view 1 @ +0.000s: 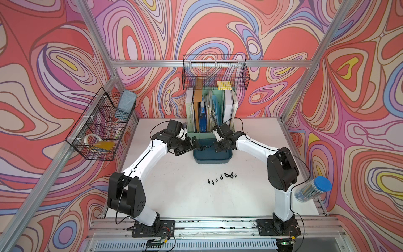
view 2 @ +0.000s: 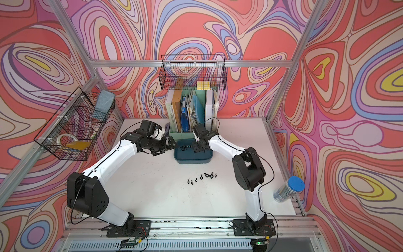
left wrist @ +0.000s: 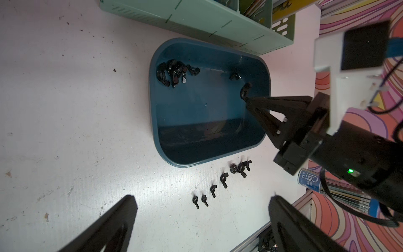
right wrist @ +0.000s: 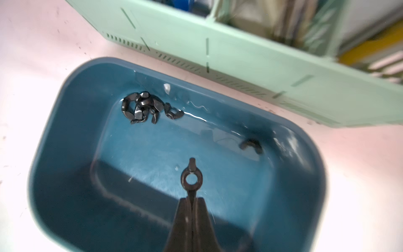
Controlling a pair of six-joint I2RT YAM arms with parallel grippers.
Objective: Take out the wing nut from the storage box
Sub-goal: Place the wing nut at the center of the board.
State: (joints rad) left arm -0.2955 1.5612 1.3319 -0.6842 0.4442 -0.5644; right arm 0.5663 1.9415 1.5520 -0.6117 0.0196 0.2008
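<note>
Aluminium rail (view 1: 218, 224), white tabletop (view 1: 185, 200) with storage box (view 1: 212, 161), swirly walls (view 1: 43, 43)

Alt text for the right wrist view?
The right gripper, shut on one wing of a black wing nut, holds it inside the dark teal storage box. A clump of wing nuts and one loose wing nut lie on the box floor; a mint-green file holder stands beyond the box.
</note>
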